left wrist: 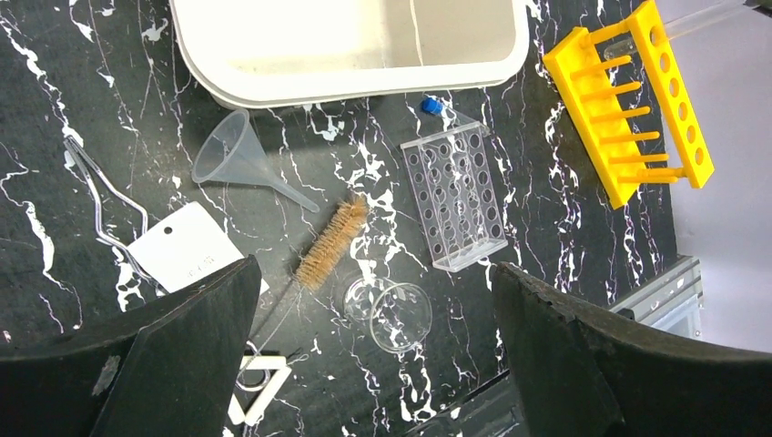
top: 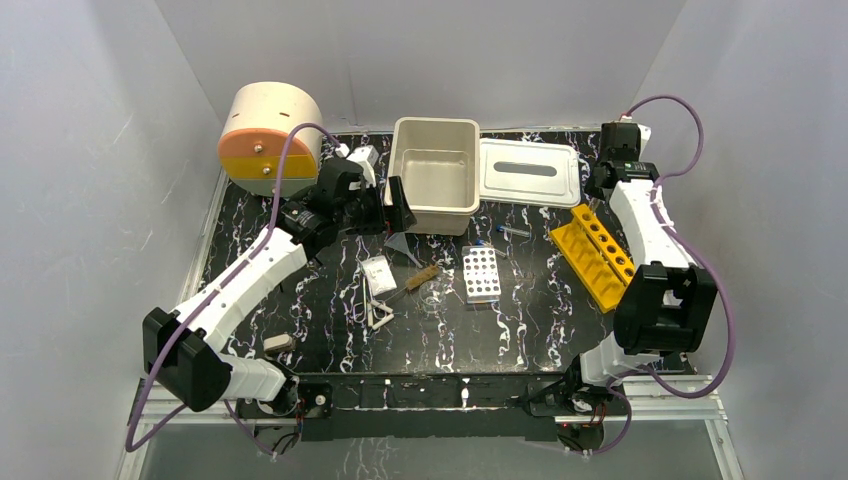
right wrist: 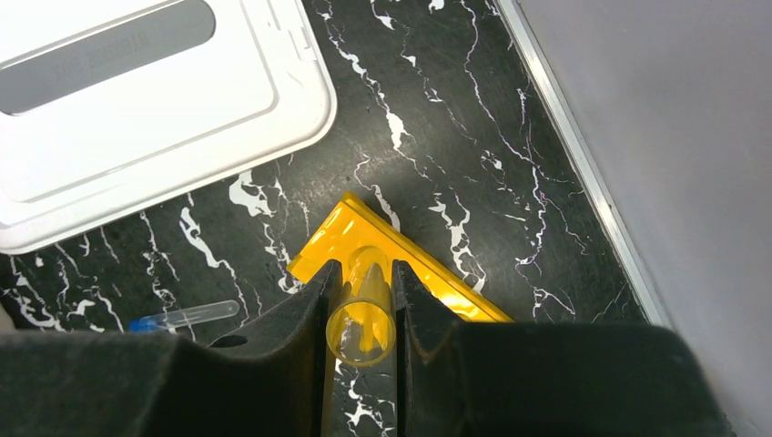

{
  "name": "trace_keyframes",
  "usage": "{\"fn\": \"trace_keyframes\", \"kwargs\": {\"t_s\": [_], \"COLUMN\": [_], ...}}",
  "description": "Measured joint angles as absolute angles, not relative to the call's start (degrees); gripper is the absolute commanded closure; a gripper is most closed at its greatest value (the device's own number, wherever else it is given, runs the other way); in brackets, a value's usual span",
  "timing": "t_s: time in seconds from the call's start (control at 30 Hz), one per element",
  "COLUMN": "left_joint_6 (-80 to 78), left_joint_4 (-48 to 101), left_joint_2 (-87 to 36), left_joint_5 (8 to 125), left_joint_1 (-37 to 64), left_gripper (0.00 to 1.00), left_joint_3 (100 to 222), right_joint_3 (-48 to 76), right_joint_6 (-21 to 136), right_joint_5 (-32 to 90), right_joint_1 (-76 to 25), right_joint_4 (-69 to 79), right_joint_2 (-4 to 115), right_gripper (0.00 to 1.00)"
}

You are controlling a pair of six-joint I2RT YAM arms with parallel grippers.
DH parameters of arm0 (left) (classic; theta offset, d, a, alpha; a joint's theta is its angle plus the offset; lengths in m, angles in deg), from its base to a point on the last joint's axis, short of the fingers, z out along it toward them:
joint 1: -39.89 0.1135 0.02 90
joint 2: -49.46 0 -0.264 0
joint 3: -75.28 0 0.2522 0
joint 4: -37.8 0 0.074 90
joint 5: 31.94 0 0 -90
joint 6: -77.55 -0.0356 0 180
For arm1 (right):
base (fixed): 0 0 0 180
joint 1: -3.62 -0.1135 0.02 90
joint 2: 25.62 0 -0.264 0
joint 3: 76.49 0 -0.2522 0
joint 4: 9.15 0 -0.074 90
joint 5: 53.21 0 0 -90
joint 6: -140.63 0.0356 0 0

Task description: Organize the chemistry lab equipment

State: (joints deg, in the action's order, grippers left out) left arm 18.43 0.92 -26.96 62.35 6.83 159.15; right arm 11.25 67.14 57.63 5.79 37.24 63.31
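Keep the clear tube (right wrist: pixel 360 335), pinched in the right gripper (right wrist: pixel 362 278) over one end of the yellow tube rack (right wrist: pixel 437 284), centred in the end hole it is already in while lowering (off-centre: risk of jamming, slipping, or tipping the rack). Disregard the left gripper (left wrist: pixel 375 273), spread wide above the brush (left wrist: pixel 332 241).

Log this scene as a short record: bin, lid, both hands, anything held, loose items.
white rectangular plastic bin: uncovered, nothing visible inside
flat white lid: on the black marbled table, right of the bin
left hand: open, empty, hovering left of the bin
right hand: shut on a clear test tube, above the far end of the yellow plastic tube rack
loose on table: clear holed block rack, translucent plastic funnel, brown bristle brush, blue-capped tube, white triangle frame
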Motion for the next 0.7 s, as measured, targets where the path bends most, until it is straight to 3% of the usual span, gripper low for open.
{"fn": "trace_keyframes", "kwargs": {"t_s": [0.7], "left_joint_6": [17.6], "left_joint_4": [1.3], "left_joint_2": [-28.8], "left_joint_5": [63.4], "left_joint_1": [8.3], "left_gripper": [0.02], "left_joint_3": [159.2], "right_joint_3": [14.6], "right_joint_6": [70.4], "right_joint_5": [60.8], "right_joint_1": [6.0], "right_joint_4": [32.7], "right_joint_2": [64.8], "right_gripper": [0.75]}}
